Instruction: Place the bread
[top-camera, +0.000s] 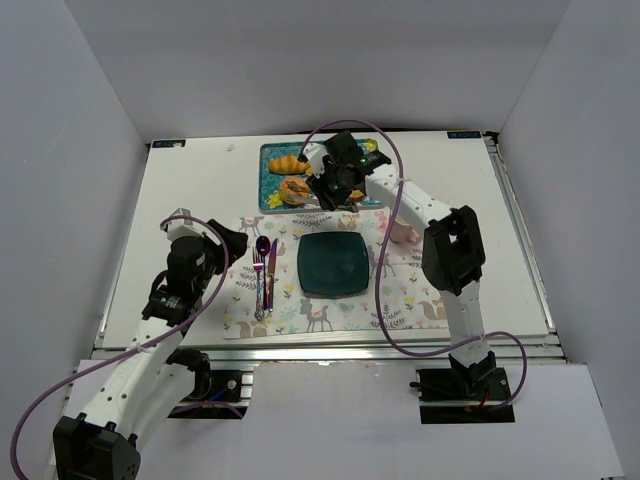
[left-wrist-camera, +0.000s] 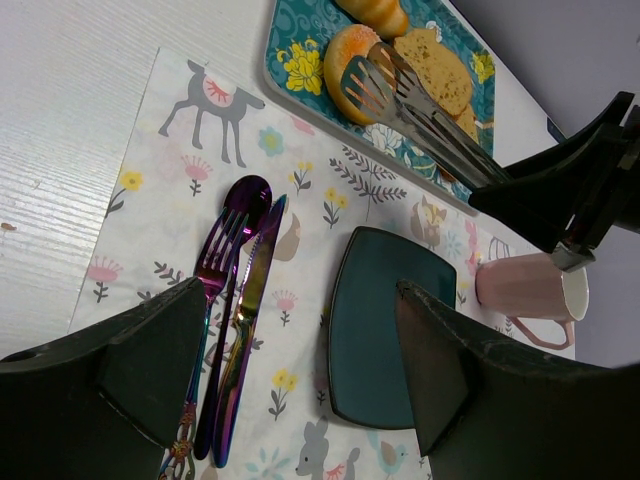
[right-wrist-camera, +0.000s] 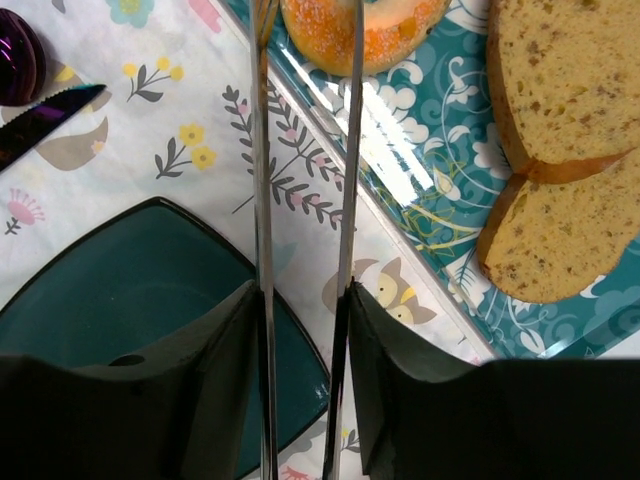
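Observation:
The bread, a golden sugared ring, lies on the teal patterned tray at the back of the table. My right gripper is shut on a pair of metal tongs. The tongs' slotted ends reach the bread, one arm at its left edge and the other across it. The bread appears to rest on the tray. The dark square plate sits bare on the placemat, just below the tongs. My left gripper hangs open over the placemat, left of the plate, with nothing between its fingers.
A croissant and flat bread slices share the tray. An iridescent fork, knife and spoon lie left of the plate. A pink mug stands to the plate's right. Grey walls enclose the table.

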